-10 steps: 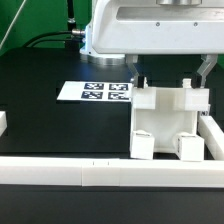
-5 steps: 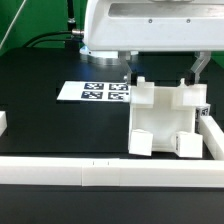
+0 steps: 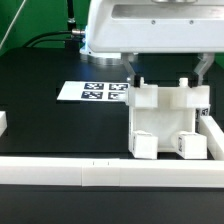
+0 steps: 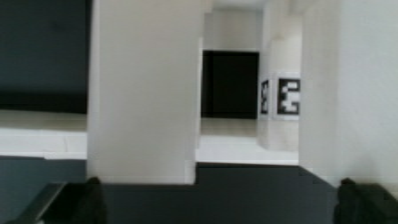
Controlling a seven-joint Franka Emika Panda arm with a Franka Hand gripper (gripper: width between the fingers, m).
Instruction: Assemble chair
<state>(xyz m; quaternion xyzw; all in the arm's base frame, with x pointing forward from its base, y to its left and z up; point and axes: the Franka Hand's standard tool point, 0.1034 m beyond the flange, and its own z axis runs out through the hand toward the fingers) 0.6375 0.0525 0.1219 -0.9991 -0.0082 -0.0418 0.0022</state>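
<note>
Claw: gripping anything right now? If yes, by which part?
The chair is held, by its top. The claw stands wide astride the top of the chair; in the wrist view both fingers press against the white parts between them.

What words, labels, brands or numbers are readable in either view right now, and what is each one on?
No words, brands or numbers can be read in either view.
On the marker board: square black-and-white marker patterns only, no text.
On the white part beside the chair: two black-and-white tags show in the wrist view, blurred patterns with no text.
</note>
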